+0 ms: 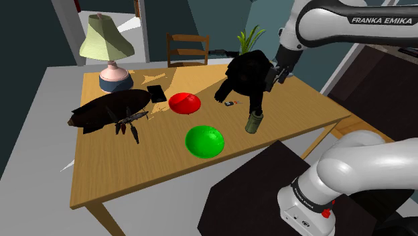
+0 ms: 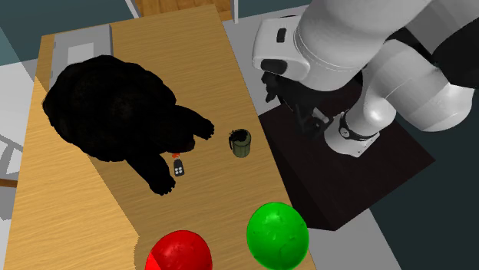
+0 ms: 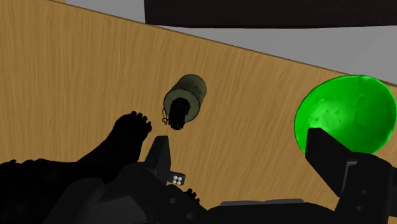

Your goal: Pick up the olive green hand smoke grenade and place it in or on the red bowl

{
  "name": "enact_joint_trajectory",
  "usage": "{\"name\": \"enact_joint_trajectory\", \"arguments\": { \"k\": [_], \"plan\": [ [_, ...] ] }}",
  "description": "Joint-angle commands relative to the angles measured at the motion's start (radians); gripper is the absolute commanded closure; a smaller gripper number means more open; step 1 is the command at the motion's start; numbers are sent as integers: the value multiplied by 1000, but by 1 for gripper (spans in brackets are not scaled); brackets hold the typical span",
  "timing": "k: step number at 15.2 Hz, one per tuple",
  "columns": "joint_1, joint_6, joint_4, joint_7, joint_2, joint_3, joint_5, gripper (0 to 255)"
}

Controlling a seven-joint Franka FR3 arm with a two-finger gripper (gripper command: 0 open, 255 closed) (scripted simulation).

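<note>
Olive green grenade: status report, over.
Black fingers open, empty. Olive green cylindrical grenade upright on the wooden table, untouched. Black animal figure has a paw close beside it. Red bowl farther along the table.

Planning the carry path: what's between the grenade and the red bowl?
Bare table between grenade and red bowl in the second exterior view; a small remote lies just aside.

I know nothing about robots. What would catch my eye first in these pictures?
Two bright bowls stand out on the wooden table: a green bowl and, just beyond it in the shoulder view, a red bowl. To that view's right sprawls a big pitch-black animal figure, with a small olive grenade standing near its paw. The white arm hangs above them.
</note>
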Motion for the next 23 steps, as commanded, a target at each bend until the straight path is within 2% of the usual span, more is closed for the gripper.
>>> {"name": "enact_joint_trajectory", "arguments": {
  "k": [1,9,14,23],
  "plan": [
    [-10,82,-45,-8,30,-26,-6,0],
    [-46,398,-146,-61,227,-143,-19,0],
    [-47,601,-158,-120,411,-220,14,0],
    [-32,756,-183,-151,543,-245,49,0]
  ]
}}
